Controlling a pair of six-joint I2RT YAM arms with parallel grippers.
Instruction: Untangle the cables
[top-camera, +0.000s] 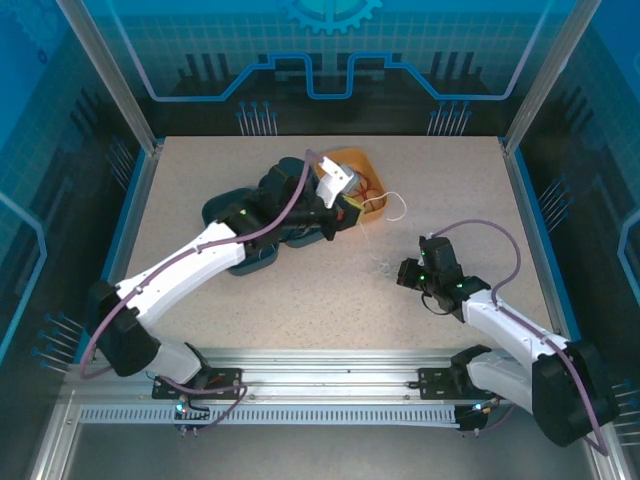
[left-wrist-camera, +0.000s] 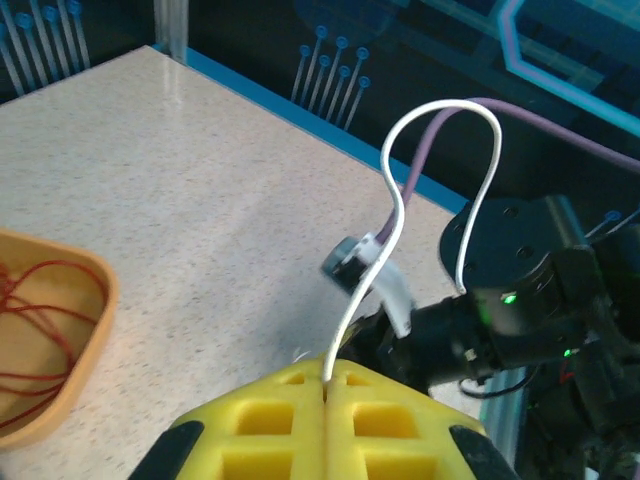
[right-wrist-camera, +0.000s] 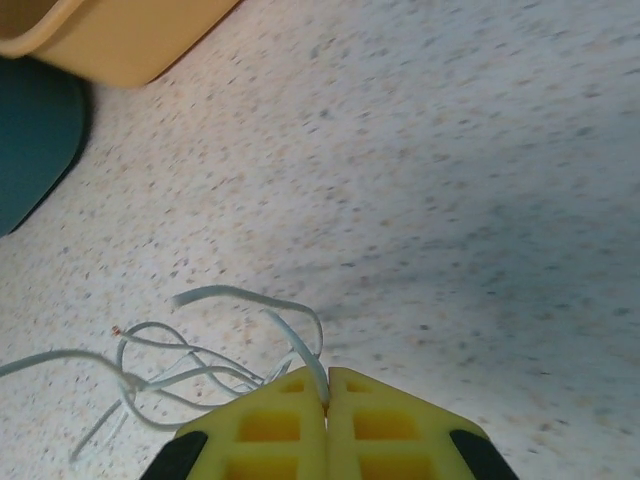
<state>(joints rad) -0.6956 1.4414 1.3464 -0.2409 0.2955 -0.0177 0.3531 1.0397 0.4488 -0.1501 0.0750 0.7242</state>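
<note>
The white cable (left-wrist-camera: 445, 103), strung above the table's (top-camera: 330, 300) middle beside the orange tray (left-wrist-camera: 95, 330) holding the red cable (left-wrist-camera: 40, 300), was pinched by both the left gripper (left-wrist-camera: 327, 385) and the right gripper (right-wrist-camera: 327, 400), each clamped tight on it, so drawing it free seemed the step in hand, which would next call for gently spreading the arms.

The table (top-camera: 300, 300) has a speckled beige top with blue edges. An orange tray (top-camera: 362, 156) sits toward its far middle. A dark teal shape (top-camera: 222, 210) lies just left of the tray. A loose tangle of white cable (right-wrist-camera: 215, 372) rests on the bare top on the tray's near side.
</note>
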